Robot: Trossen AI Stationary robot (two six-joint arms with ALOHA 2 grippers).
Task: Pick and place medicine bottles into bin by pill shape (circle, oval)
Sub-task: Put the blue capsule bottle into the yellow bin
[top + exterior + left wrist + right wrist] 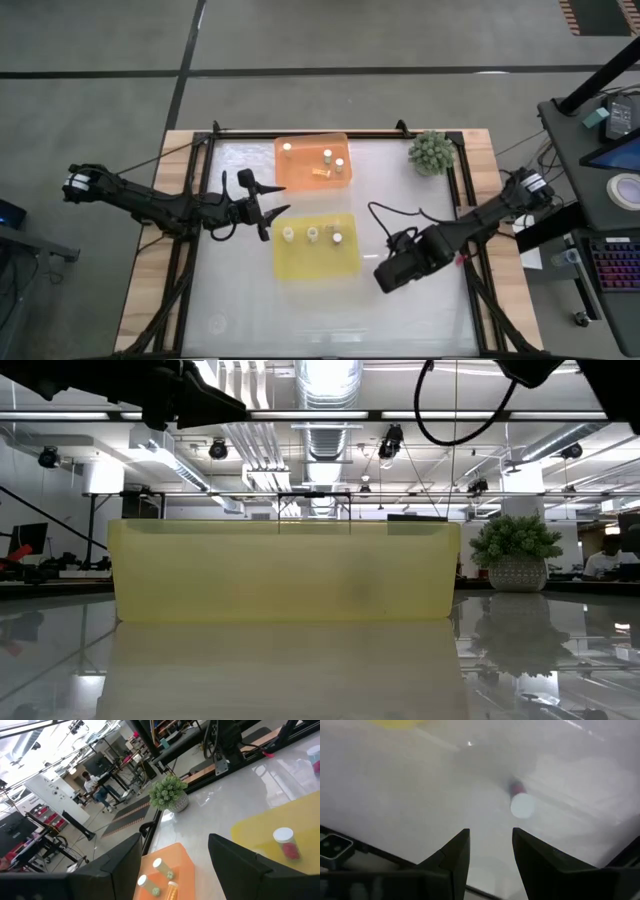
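An orange tray [300, 172] at the far middle holds three upright white-capped medicine bottles [327, 155] and one lying on its side [320, 174]. A yellow tray [316, 262] nearer holds three upright bottles [312, 233]. My left gripper [268, 206] is open and empty, above the table just left of the two trays; its wrist view [172, 845] looks over both trays. My right gripper [384, 278] is open, right of the yellow tray. Its wrist view [490, 837] shows one bottle [522, 805] with red pills standing on the table ahead of the fingers, untouched.
A green spiky plant ball in a pot [431, 152] stands at the far right corner of the table. A black cable [385, 215] loops over the table by my right arm. A dark frame [462, 190] runs round the table. People sit in the room beyond [92, 782].
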